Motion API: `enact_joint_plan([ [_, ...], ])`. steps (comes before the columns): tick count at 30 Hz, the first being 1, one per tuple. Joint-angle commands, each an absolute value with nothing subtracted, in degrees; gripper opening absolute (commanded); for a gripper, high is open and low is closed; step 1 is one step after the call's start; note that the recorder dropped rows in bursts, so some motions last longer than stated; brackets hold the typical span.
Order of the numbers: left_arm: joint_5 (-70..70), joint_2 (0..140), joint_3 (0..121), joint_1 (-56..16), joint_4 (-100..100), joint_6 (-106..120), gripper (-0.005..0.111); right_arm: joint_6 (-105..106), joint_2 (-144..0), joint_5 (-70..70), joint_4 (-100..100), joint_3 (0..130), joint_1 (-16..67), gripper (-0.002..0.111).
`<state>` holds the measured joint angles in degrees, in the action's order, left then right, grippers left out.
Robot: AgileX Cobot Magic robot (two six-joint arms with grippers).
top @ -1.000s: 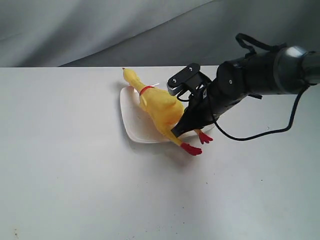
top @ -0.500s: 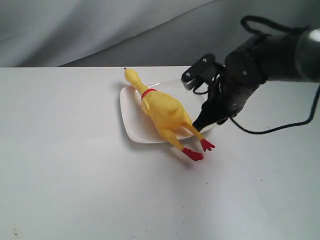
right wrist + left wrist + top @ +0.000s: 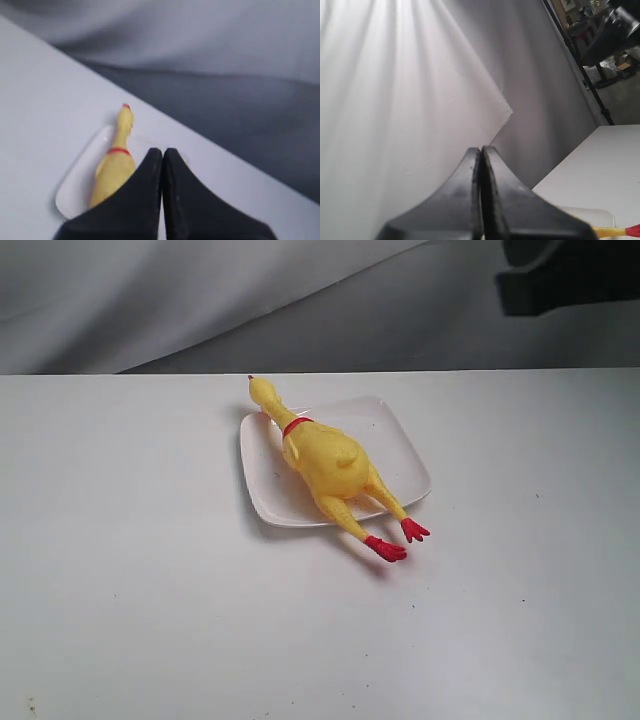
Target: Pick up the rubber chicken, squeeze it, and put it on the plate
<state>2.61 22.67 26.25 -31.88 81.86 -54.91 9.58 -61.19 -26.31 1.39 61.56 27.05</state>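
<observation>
The yellow rubber chicken lies on the white square plate, head over the far rim and red feet hanging past the near edge onto the table. The right wrist view looks down on the chicken and the plate from above. My right gripper is shut and empty, lifted well above them. In the exterior view only a dark part of the right arm shows at the top right corner. My left gripper is shut and empty, raised away from the table; a bit of the chicken shows beside it.
The plate rests near the back of a white tabletop. Grey cloth hangs behind the table's far edge. The left wrist view shows the white curtain and a dark stand beyond the table.
My right arm has let go of the chicken and pulled up and away to the top right, almost out of the exterior view. The chicken stays lying on the plate.
</observation>
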Motion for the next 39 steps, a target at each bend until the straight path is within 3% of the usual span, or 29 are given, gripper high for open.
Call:
enact_joint_plan([
  [1,3.27,22.13,26.03,-31.99,81.00,-55.70,0.001,16.05,-46.55,-16.48,-5.98,52.37,26.85,0.000],
  [14,3.27,22.13,26.03,-31.99,81.00,-55.59,0.001,17.53,-14.78,-13.35,-7.11,39.10,26.85,0.000],
  [26,3.27,22.13,26.03,-31.99,81.00,-55.59,0.001,17.54,-8.28,-16.94,-8.38,39.10,26.85,0.000],
  [32,3.27,22.13,26.03,-31.99,81.00,-55.48,0.001,17.62,-8.28,-8.24,-5.08,39.10,26.85,0.000],
  [39,3.27,22.13,26.03,-31.99,81.00,-55.48,0.001,6.75,-8.28,-8.82,-1.28,39.12,26.61,0.000],
])
